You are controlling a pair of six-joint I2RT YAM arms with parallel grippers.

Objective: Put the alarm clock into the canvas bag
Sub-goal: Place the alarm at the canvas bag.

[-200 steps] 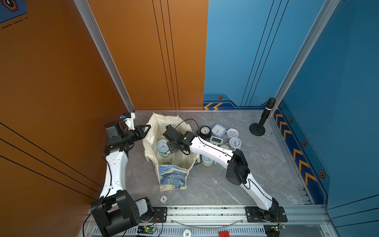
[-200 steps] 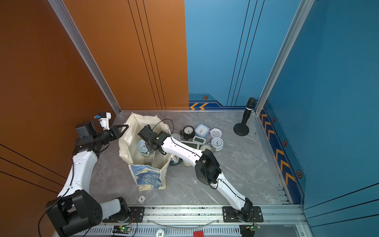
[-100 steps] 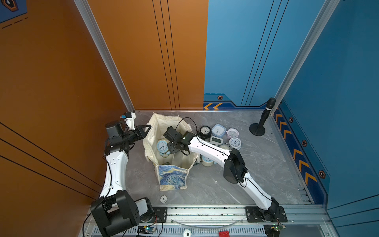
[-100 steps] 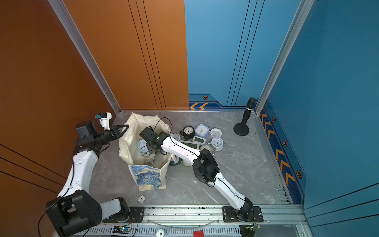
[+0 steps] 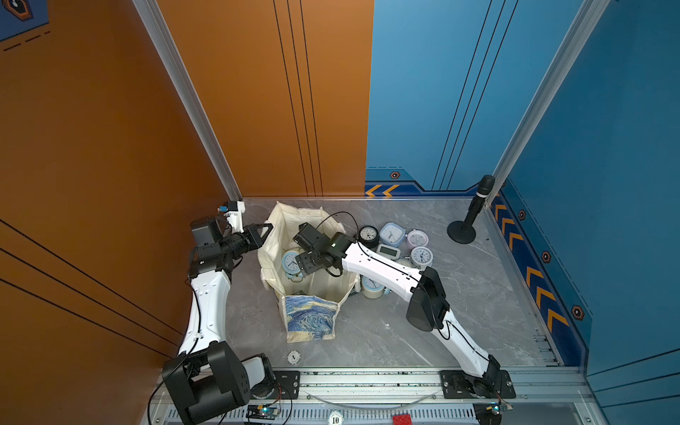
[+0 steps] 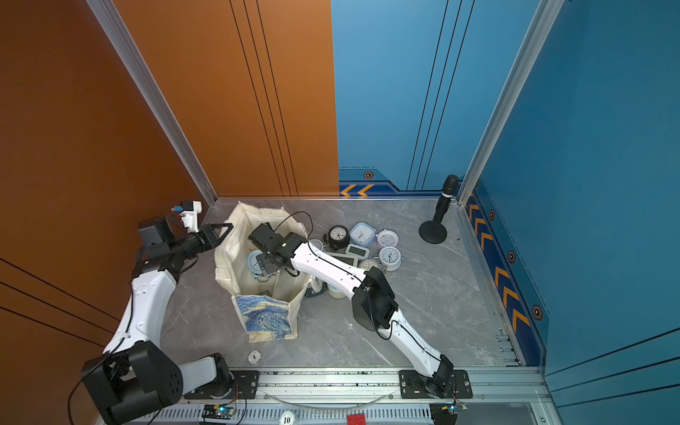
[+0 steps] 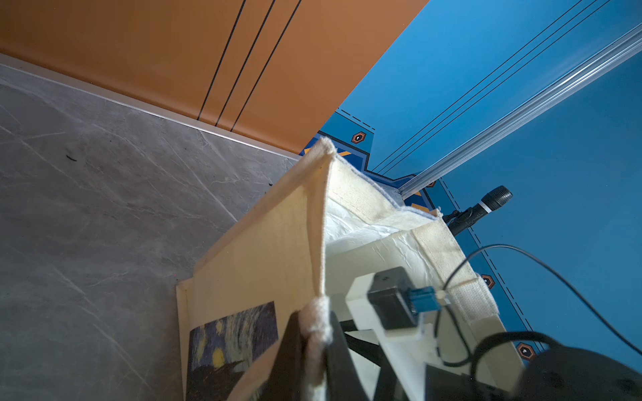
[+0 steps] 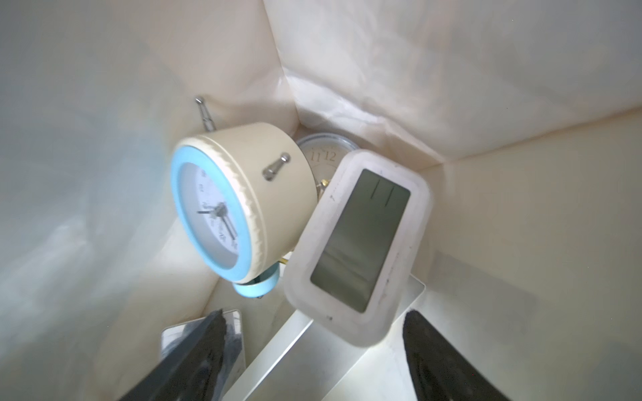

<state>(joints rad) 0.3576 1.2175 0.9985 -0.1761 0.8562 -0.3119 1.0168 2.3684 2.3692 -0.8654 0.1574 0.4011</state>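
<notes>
A: See the big cream canvas bag with the blue and yellow swirly picture?
B: Yes. Stands open on the grey marble table, mouth up.
A: Holds what?
B: Holds a round cream alarm clock with a light blue ring, tipped on its side. Holds a white box-shaped alarm clock with a grey screen too, touching the round one. Hides a pale round clock face behind both, deep in a corner.
A: And the right gripper?
B: Reaches down into the bag. Has its fingers wide apart and grips nothing. Shows the white clock between them.
A: And the left gripper?
B: Pinches tight on the top edge of the bag, on the side away from the loose clocks.
A: Loose clocks?
B: Look just beside the bag, on the table: a black round clock, a light blue square clock, a pink round clock, a white round clock and a white screen clock, all close together. Find one more pale clock under the right arm.
A: Anything else?
B: Spot a black microphone on a round base near the far corner, well apart from the bag, and a small white disc near the front of the bag.
</notes>
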